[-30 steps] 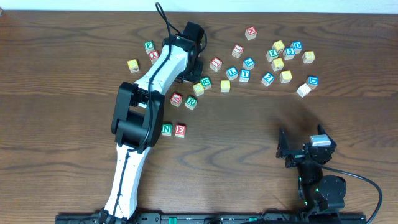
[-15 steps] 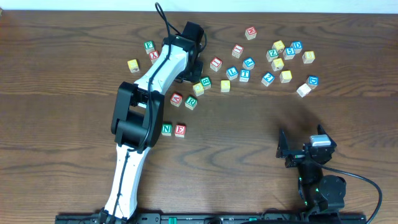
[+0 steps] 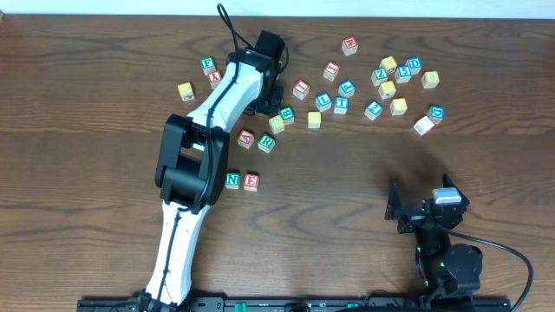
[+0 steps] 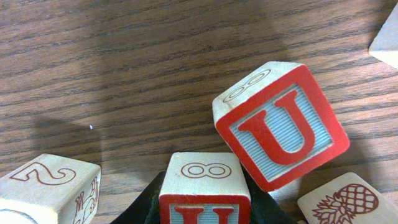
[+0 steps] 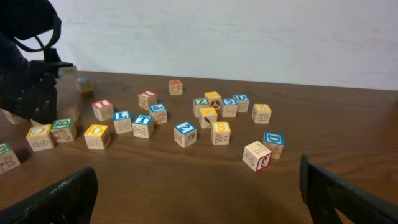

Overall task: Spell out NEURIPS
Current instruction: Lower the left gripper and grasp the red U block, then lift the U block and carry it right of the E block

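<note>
In the left wrist view my left gripper (image 4: pixel 205 208) is shut on a red-bordered U cube (image 4: pixel 205 186), its black jaws pressed against both sides. A second, tilted red U cube (image 4: pixel 280 127) lies just beyond it on the table. From overhead the left arm's wrist (image 3: pixel 260 74) hides that gripper and the cube among the back cluster. The green N cube (image 3: pixel 232 179) and red E cube (image 3: pixel 251 181) sit side by side mid-table. A green R cube (image 3: pixel 266 142) lies behind them. My right gripper (image 3: pixel 421 208) stands open at the front right, holding nothing.
Several loose letter cubes (image 3: pixel 386 87) are scattered across the back right, also seen in the right wrist view as loose cubes (image 5: pixel 186 134). A cube with a 2 (image 4: pixel 50 186) and a pineapple cube (image 4: pixel 348 199) flank the left gripper. The left arm (image 3: pixel 195 165) crosses the middle left.
</note>
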### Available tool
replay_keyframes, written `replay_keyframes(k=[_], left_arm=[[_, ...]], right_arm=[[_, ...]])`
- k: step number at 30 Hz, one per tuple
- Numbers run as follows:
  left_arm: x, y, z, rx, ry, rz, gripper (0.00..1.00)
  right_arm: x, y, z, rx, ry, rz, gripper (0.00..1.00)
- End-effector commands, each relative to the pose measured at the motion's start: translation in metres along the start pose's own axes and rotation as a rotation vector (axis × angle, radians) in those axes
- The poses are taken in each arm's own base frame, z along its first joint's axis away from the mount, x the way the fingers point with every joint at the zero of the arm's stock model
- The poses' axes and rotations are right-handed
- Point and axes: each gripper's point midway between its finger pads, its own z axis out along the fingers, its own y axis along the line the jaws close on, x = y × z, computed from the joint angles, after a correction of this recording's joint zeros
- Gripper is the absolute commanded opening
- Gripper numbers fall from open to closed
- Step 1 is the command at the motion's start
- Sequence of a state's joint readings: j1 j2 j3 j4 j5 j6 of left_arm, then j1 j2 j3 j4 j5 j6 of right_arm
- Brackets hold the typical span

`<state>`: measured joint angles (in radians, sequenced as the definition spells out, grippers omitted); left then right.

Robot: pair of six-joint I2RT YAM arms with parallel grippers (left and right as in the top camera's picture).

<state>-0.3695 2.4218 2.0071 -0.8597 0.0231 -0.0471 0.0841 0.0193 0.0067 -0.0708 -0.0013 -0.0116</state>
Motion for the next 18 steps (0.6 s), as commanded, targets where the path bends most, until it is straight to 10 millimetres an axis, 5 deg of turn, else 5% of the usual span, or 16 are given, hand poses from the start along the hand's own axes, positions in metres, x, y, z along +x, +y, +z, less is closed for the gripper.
replay_keyframes(k=[1, 7, 12, 18], left_arm=[[0.006, 0.003, 0.0, -0.012, 0.021, 0.009, 0.21], [0.001, 0.003, -0.023, -0.009, -0.005, 0.008, 0.21], [-0.019, 0.003, -0.087, 0.005, -0.131, 0.003, 0.21], [-0.028, 0.005, -0.191, 0.03, -0.315, -0.035, 0.21]], right_arm=[[0.002, -0.001, 0.0, 0.003, 0.006, 0.008, 0.99], [0.002, -0.001, 0.0, 0.003, 0.006, 0.008, 0.99], [0.002, -0.001, 0.0, 0.003, 0.006, 0.008, 0.99], [0.002, -0.001, 0.0, 0.003, 0.006, 0.008, 0.99]])
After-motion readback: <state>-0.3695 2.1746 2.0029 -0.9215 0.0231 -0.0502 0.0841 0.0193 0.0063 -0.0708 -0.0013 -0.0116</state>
